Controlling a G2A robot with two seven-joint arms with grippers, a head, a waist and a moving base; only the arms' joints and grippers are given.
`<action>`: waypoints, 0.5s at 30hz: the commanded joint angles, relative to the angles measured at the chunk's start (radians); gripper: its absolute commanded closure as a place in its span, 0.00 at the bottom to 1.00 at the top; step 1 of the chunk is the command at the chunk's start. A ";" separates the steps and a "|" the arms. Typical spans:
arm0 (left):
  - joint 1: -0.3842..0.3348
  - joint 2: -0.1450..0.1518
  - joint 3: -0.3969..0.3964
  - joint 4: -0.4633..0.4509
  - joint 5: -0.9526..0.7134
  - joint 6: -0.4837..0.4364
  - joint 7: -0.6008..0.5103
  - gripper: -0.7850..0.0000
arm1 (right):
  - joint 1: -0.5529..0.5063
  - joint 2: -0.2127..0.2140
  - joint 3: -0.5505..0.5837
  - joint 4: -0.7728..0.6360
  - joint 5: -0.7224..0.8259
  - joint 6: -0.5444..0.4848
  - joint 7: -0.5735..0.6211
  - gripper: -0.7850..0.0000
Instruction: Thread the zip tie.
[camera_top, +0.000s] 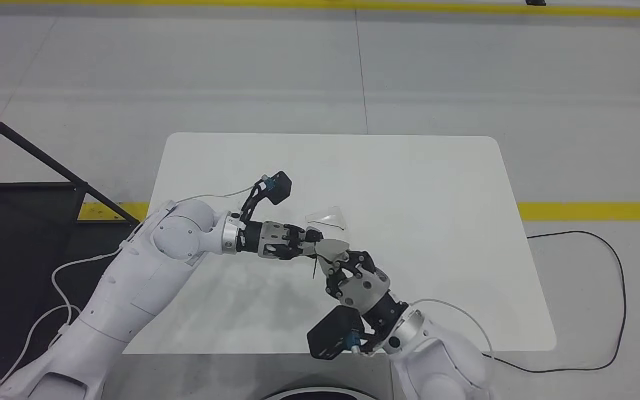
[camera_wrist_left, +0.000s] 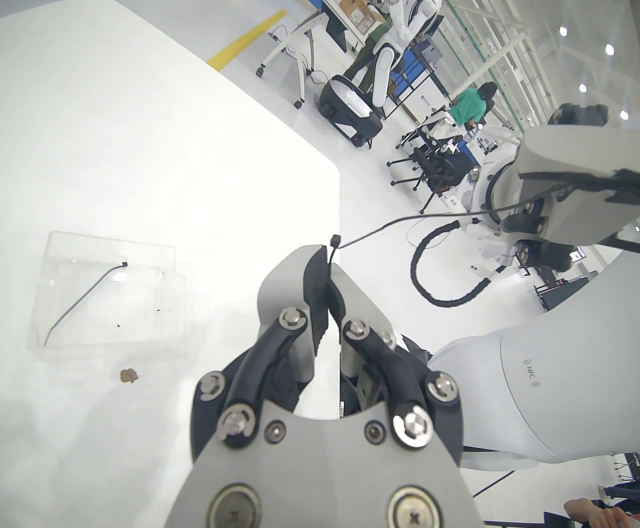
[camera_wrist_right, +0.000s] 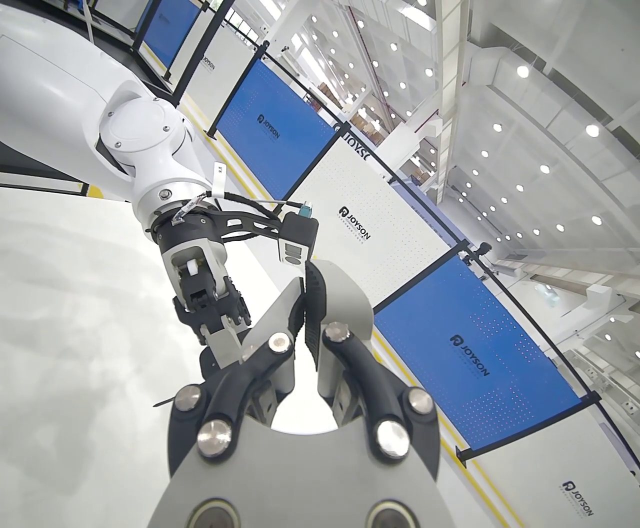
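The zip tie (camera_wrist_left: 380, 227) is clamped under its head (camera_wrist_left: 335, 241) by the left gripper (camera_wrist_left: 327, 280); its strap is stretched rightward into the closed right gripper (camera_wrist_right: 304, 295).

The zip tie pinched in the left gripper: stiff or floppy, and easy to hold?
Probably springy, not limp: the zip tie spans out from the left gripper in a shallow curve without drooping. Likely very light, being so thin. The narrow strap might twist between the pads.

Printed logos mark the wall panels (camera_wrist_right: 475, 320) and an arm (camera_wrist_left: 532, 372).
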 joint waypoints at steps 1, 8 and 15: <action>0.000 0.000 0.000 0.000 0.000 0.000 0.000 1.00 | 0.000 0.000 0.000 0.000 -0.002 0.000 0.003 1.00; 0.000 0.000 0.000 0.000 0.000 0.000 0.000 1.00 | -0.001 0.001 -0.003 -0.003 -0.003 0.010 0.007 1.00; 0.000 0.000 0.000 0.000 0.000 0.000 0.000 1.00 | -0.003 0.002 -0.003 -0.003 -0.004 0.011 0.005 1.00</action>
